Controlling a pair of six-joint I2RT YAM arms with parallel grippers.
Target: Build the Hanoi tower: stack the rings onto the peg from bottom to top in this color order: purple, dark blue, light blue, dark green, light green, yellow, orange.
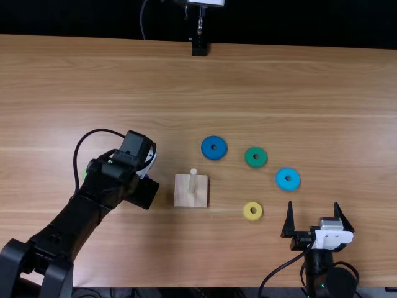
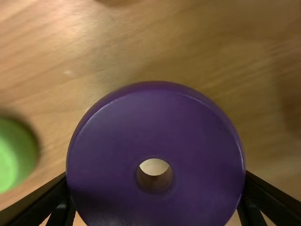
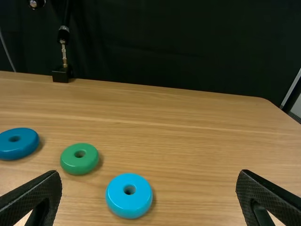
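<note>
My left gripper (image 1: pixel 144 177) is left of the wooden peg base (image 1: pixel 182 192). In the left wrist view, the left gripper (image 2: pixel 155 186) is shut on the purple ring (image 2: pixel 155 122), hole facing the camera. The right gripper (image 1: pixel 314 208) stands open at the lower right; in its wrist view the right gripper (image 3: pixel 149 176) has widely parted fingers. The upright peg (image 1: pixel 193 179) bears no ring. On the table are the dark blue ring (image 1: pixel 214 141), dark green ring (image 1: pixel 255 151), light blue ring (image 1: pixel 287 172) and yellow ring (image 1: pixel 252 217). A light green ring (image 2: pixel 14 155) lies beside the purple one.
The left arm spans the table's left part and partly covers the light green ring (image 1: pixel 85 174). A black stand (image 1: pixel 199 48) is at the table's far edge. The right arm's cable (image 1: pixel 279 267) curves left of that arm.
</note>
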